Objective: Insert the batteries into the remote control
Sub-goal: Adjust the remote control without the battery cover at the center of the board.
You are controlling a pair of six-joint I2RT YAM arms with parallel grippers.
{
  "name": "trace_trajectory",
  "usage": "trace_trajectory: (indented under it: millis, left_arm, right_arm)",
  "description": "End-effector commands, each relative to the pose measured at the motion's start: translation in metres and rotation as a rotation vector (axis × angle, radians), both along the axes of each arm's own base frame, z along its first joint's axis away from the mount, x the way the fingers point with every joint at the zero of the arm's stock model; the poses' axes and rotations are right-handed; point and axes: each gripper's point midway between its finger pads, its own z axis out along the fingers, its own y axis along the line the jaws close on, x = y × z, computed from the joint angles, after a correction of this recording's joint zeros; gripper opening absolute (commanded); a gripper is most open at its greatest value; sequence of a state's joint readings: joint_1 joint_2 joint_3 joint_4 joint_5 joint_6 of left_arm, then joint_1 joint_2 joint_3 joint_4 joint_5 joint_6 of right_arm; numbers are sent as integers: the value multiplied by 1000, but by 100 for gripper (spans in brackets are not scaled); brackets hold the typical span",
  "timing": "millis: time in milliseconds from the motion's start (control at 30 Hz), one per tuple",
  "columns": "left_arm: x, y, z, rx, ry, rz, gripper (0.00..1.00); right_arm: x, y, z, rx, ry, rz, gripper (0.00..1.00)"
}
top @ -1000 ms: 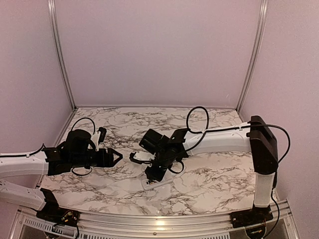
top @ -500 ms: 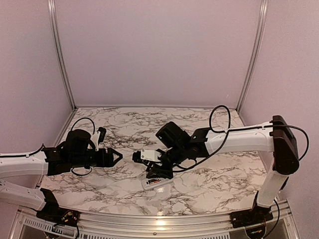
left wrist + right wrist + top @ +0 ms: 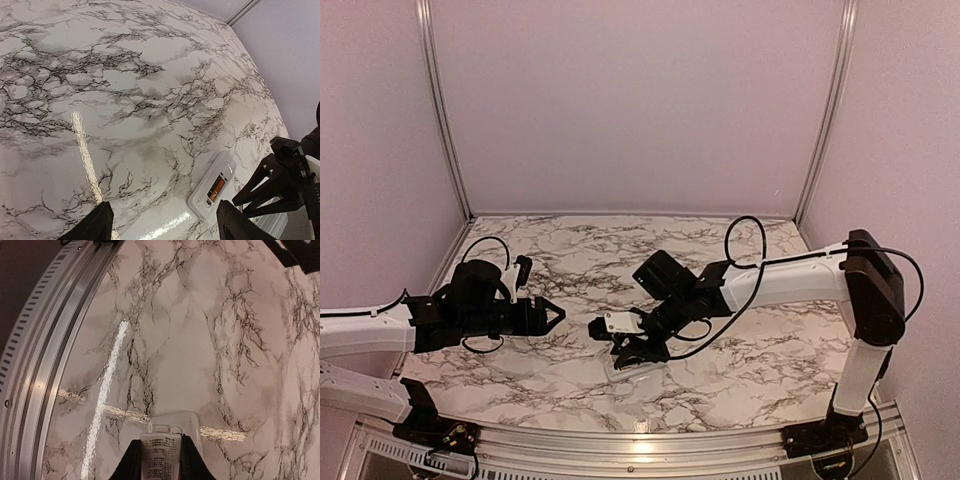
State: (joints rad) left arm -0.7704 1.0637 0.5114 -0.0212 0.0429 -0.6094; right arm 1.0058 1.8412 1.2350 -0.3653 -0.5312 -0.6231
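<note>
remote control (image 3: pixel 204 199): 1 | batteries (image 3: pixel 216 187) visible: 1 | white cover piece (image 3: pixel 161 460): 1 | left gripper (image 3: pixel 558 316) + right gripper (image 3: pixel 161 440): 2

Legible text: none coming through in any view | remote control (image 3: pixel 202 197): showing its white back, no lettering resolving | battery (image 3: pixel 216 187) in its recess: red wrap blurring, any print unreadable | white piece (image 3: pixel 160 457): carrying rows of tiny dark marks, too small to read

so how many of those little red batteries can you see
1: a slim red battery with a dark end sits in the recess of the flat white remote control. Others may be hidden.
</note>
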Motion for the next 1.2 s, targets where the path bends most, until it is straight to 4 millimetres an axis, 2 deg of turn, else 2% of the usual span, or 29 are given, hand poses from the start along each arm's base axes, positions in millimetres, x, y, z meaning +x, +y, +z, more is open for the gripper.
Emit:
trace_trajectory:
  millis: [0, 167, 400, 533, 733, 1000, 1067, 1167]
  left_arm:
    - [4, 3, 8, 1, -6, 20, 75]
    - [3, 2, 7, -1, 0, 19, 75]
    - [3, 3, 7, 0, 0, 19, 75]
    - [4, 2, 7, -1, 0, 17, 75]
    - [1, 3, 3, 6, 13, 16, 75]
    - [-28, 6, -19, -41, -47, -82, 76]
    - [-35, -1, -19, -55, -82, -126, 75]
    - [-53, -20, -17, -133, -114, -233, 68]
  right_arm:
    - [3, 4, -10, -15, -10, 50, 9]
    - [9, 3, -24, -38, 9, 52, 9]
    - [20, 1, -27, -48, -3, 46, 8]
    - [22, 5, -22, -39, -8, 63, 8]
    - [27, 3, -33, -83, -11, 58, 8]
    - [36, 3, -5, -21, -41, 34, 7]
    - [40, 1, -2, -19, -44, 21, 6]
    - [50, -5, 8, 11, -33, -10, 6]
